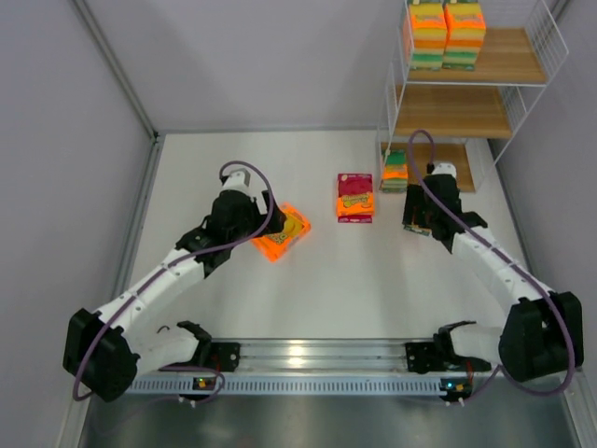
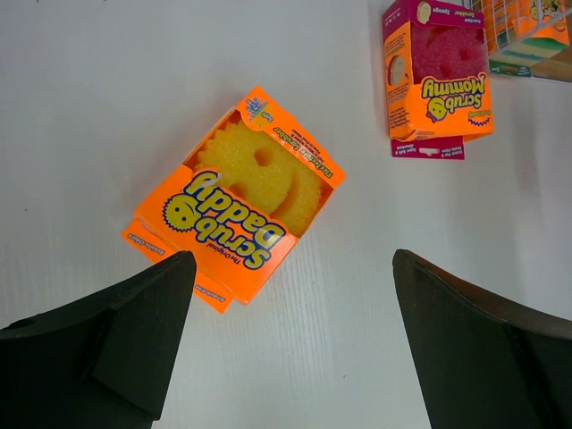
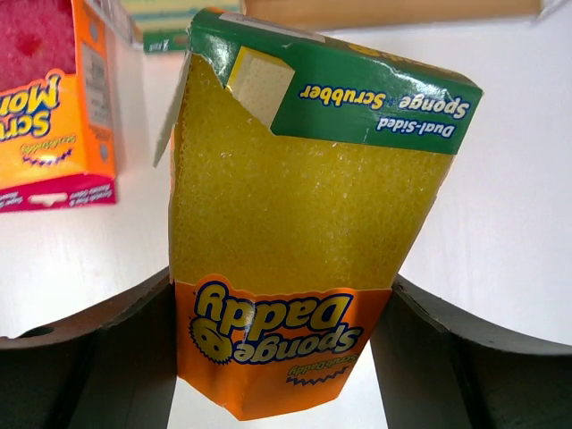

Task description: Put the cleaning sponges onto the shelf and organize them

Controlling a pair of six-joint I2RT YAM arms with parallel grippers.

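We are looking down on a white table (image 1: 308, 308); at its far right corner the shelf (image 1: 508, 61) is standing, three wooden boards in a thin white wire frame. On the top board two stacks of sponge packs (image 1: 445, 33) are sitting side by side at the left end; on the bottom board a green-and-orange stack (image 1: 395, 171) is sitting at the left end too.

The left arm (image 1: 159, 280) is reaching toward the middle of the table; the right arm (image 1: 494, 261) is reaching toward the foot of the shelf.

The left gripper (image 2: 290, 268) is standing with its fingers spread wide and nothing between them; the Scrub Daddy pack (image 2: 234, 207) is lying flat on the table just beyond the tips, turned at an angle (an orange edge of its own box is peeking out beneath it).

The right gripper (image 3: 281, 281) is pinching the Sponge Daddy pack (image 3: 304, 206); both fingers are pressing against the sides of its orange end, and the green-topped end is pointing away, tilted; gripper and pack are near the front of the bottom board.

The Scrub Mommy pack (image 1: 354, 196), magenta and orange, is lying on the table between the two grippers, apart from both; a magenta edge is showing under it.
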